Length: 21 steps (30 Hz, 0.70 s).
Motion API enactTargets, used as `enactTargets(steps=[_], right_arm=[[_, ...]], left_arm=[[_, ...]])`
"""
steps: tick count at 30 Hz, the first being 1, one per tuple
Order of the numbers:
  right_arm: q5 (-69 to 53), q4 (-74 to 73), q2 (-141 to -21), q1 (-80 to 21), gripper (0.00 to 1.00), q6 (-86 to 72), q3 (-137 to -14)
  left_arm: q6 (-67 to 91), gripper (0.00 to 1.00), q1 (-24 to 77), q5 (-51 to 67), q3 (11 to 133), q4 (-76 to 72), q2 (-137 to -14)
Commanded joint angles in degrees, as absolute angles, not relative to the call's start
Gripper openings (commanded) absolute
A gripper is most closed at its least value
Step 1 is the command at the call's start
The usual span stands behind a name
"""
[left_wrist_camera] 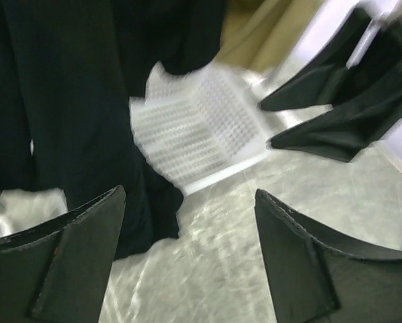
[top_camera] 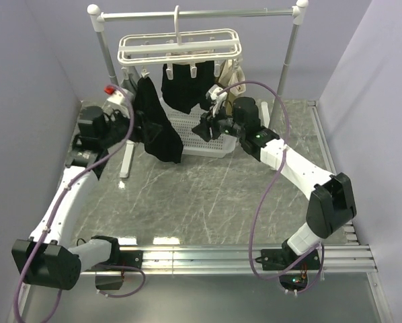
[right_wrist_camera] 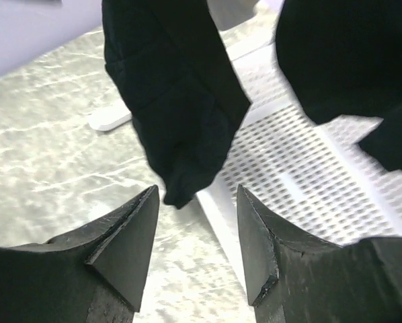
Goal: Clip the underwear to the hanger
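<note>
The black underwear [top_camera: 157,128] hangs from a peg at the left end of the white hanger [top_camera: 181,48], its cloth trailing down to just above the grey marbled surface [top_camera: 208,195]. From overhead it appears to be caught at its top only, draping long and narrow. The hanger itself is hooked on a metal rail [top_camera: 201,13] at the back of the surface.

The two arms flank the underwear, the left one just beside it on one side and the right one near it on the other. The left fingers [left_wrist_camera: 73,256] stand wide apart with nothing between them; the dark cloth falls just past the left-hand finger. The right fingers [right_wrist_camera: 120,249] are also parted and hold nothing, the underwear's lower tip dangling just beyond the gap.

A second black garment [top_camera: 186,84] is pegged at the middle of the hanger, and a tan garment [top_camera: 231,77] hangs at its right end. A white perforated basket [top_camera: 218,147] sits on the surface beneath the hanger, between the rail's two posts.
</note>
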State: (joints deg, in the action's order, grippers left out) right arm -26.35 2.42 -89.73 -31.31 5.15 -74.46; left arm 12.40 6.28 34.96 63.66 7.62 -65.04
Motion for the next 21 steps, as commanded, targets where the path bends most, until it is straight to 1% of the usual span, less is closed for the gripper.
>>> enactTargets(steps=[1, 2, 4, 7, 8, 9, 11, 16, 18, 20, 21], right_arm=[[-31.54, 5.44, -92.02, -29.8, 0.57, -3.5, -74.88], [-31.64, 6.93, -92.46, -29.36, 0.56, -4.39, -74.88], [-31.55, 7.99, -93.51, -28.83, 0.56, -6.75, -74.97], [-31.55, 10.63, -95.01, -27.6, 0.56, -11.58, -74.62], [-30.94, 11.94, -95.79, -27.25, 0.56, -12.99, -74.27], [-31.46, 12.74, -96.24, -26.46, 0.55, -14.31, -74.09], [-31.73, 13.97, -97.38, -25.93, 0.55, -17.39, -74.27], [-32.43, 16.7, -98.61, -24.7, 0.55, -21.61, -74.18], [-32.61, 17.93, -98.88, -24.44, 0.55, -21.97, -73.83], [-32.69, 18.54, -99.05, -24.17, 0.55, -22.15, -73.48], [-33.13, 18.81, -99.14, -24.17, 0.55, -22.15, -73.39]], left_arm=[[8.35, 0.83, 12.55, 18.1, 60.4, 6.68, -64.07], [8.0, 0.84, 16.05, 14.28, 59.86, 5.72, -64.33], [8.52, 0.86, 18.71, 5.07, 58.89, 4.84, -65.74], [12.73, 0.94, 19.95, 0.55, 58.36, 3.25, -68.28], [13.09, 0.95, 20.73, 0.18, 58.36, 3.08, -69.16], [13.36, 0.98, 21.18, -2.61, 58.62, 2.47, -71.08], [14.67, 0.99, 22.23, -8.22, 59.32, 1.94, -73.2], [18.02, 0.99, 23.11, -16.51, 64.94, 3.08, -80.94], [17.58, 0.99, 23.38, -17.48, 66.17, 2.03, -82.61], [17.84, 0.95, 23.38, -17.75, 67.06, 1.41, -83.67], [17.75, 0.9, 23.29, -17.58, 67.84, 1.15, -84.63]])
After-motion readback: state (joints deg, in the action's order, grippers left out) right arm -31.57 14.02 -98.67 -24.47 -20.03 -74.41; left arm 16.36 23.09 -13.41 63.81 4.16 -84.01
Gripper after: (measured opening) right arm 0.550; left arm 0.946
